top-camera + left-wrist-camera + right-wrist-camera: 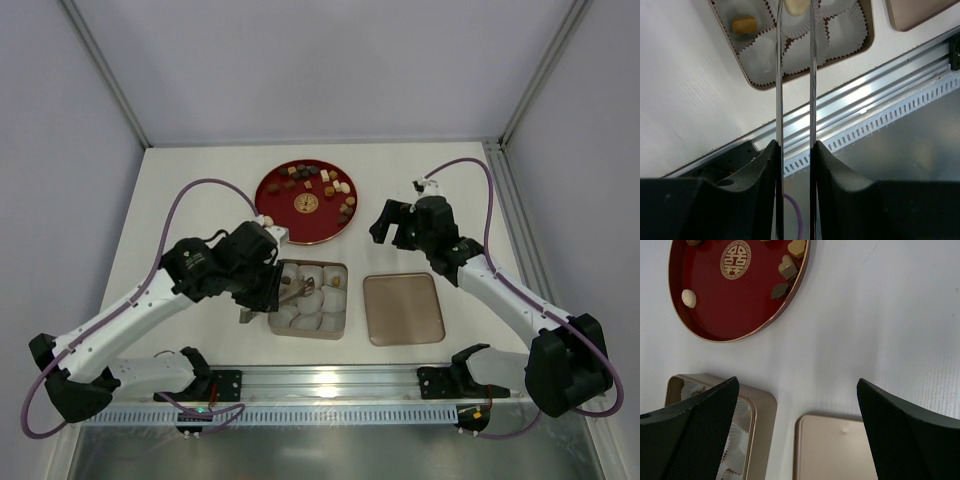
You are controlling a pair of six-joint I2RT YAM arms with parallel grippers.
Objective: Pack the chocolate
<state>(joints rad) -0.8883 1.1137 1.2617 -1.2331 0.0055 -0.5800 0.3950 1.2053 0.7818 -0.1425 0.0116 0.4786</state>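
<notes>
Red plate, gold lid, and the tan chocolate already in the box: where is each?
red plate [740, 305]: right wrist view, bare red surface near the lower rim.
gold lid [403, 308]: top view, its centre.
tan chocolate [743, 24]: left wrist view, its middle.

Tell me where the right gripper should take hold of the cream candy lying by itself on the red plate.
Grip the cream candy across its narrow width, coming straight down with the open right gripper. It is low and rounded, lying alone on the flat floor of the red plate, close to the raised rim, so a side approach would likely hit the rim.
</notes>
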